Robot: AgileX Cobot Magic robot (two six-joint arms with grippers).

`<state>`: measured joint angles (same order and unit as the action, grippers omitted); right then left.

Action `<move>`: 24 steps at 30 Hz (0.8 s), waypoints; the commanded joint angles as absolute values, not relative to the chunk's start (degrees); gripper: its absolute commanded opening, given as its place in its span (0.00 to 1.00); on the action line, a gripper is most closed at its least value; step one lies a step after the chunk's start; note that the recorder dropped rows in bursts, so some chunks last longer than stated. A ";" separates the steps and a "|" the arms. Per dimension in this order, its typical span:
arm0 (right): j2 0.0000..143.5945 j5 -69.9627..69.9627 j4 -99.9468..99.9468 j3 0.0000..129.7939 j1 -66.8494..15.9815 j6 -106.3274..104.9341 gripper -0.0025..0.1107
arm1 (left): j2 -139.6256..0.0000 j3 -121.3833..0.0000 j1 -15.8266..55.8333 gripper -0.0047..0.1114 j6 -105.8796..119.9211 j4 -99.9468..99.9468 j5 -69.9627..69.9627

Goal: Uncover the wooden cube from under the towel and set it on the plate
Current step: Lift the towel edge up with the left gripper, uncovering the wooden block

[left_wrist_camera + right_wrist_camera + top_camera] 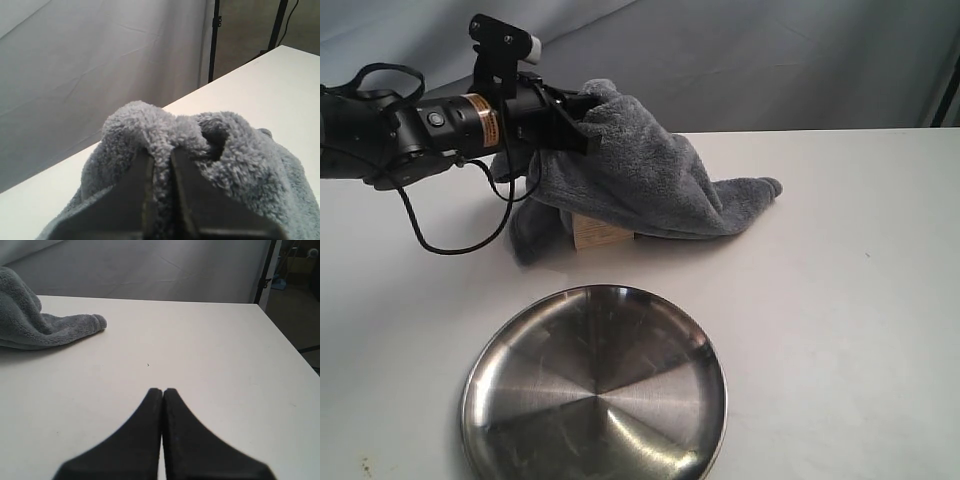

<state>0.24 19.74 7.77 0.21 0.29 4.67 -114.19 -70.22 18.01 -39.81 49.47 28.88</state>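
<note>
above white table (840, 250), left tool (160, 156) tight on towel (240, 155)

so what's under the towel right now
A wooden cube: one pale face peeks out below the raised edge of the towel, which the left gripper pinches. The cube's top and far sides are covered.

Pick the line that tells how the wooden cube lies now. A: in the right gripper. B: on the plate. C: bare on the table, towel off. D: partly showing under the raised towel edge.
D: the left gripper pinches the towel up, and only part of the wooden cube shows beneath its edge.
</note>
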 commanded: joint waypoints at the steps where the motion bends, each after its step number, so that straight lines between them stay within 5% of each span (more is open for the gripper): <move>1: 0.00 19.67 7.79 0.00 0.58 5.13 0.02 | -111.98 -70.24 18.26 0.04 -40.62 49.43 31.31; 15: 0.00 19.67 7.79 0.00 0.58 5.13 0.02 | -106.44 -70.24 18.26 0.04 -40.49 49.84 34.45; 24: 0.00 19.67 7.79 0.00 0.58 5.13 0.02 | -105.69 -70.24 18.26 0.04 -40.41 54.35 53.19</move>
<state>0.24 19.74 7.77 0.21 0.29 4.67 -106.57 -70.22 18.01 -39.93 54.64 48.61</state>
